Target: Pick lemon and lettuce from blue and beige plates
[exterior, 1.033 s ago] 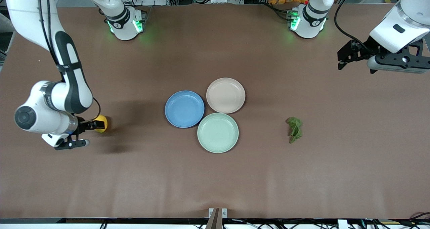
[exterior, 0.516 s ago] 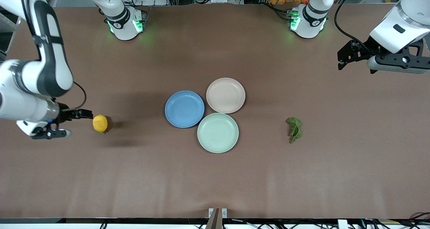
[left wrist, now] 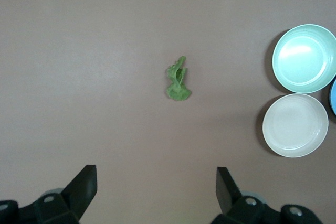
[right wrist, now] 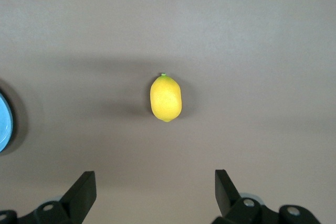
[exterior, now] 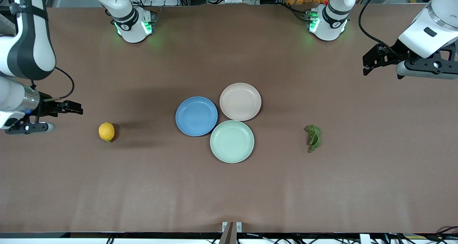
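The right gripper (exterior: pixel 73 108) hangs spread and empty at the right arm's end of the table, the lemon (exterior: pixel 106 131) on the table nearby, well apart from the blue plate (exterior: pixel 196 116). Firm and rounded, the lemon looks best gripped across its middle. The left gripper (exterior: pixel 370 62), also spread, waits at the left arm's end; the lettuce (exterior: pixel 313 137), limp and light, lies off the beige plate (exterior: pixel 240 101).

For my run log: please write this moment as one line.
lemon on table | lettuce on table | left gripper open | right gripper open
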Robot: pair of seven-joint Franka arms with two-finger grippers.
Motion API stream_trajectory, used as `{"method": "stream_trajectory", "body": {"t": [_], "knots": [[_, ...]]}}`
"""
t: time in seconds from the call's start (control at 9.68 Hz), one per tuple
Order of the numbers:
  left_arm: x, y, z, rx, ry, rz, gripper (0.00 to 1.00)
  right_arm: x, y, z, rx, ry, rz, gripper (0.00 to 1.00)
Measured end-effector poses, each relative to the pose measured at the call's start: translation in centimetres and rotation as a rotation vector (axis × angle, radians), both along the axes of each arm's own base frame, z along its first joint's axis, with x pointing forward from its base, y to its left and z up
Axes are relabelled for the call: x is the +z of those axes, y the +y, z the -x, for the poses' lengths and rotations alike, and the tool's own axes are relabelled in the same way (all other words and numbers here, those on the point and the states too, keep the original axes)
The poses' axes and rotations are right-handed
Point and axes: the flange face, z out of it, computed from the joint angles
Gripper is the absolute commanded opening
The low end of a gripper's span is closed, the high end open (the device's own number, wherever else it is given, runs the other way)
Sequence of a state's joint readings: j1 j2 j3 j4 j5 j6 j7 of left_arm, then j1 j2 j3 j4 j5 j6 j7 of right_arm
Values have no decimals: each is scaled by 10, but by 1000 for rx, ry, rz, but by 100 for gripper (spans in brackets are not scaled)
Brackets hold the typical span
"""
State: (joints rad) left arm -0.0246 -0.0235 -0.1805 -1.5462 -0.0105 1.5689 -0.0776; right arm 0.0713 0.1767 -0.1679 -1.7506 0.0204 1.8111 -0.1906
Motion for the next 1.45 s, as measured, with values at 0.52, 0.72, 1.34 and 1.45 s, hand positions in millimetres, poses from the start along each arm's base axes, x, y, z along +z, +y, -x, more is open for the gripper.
{"method": "stream_trajectory", "body": {"t": [0.52,0.72,1.34,1.45], "knots": [[0,1,0,1,0,0,100,71,15,6,26,9,-8,100],[0,8,-2,13,0,0,100,100,9,19,16,-3,-14,100],[1,10,-2,16,-2,1,100,155,9,49,-60,-62,-16,100],[1,10,-2,16,-2,1,100,160,11,52,-68,-69,-20,100]]}}
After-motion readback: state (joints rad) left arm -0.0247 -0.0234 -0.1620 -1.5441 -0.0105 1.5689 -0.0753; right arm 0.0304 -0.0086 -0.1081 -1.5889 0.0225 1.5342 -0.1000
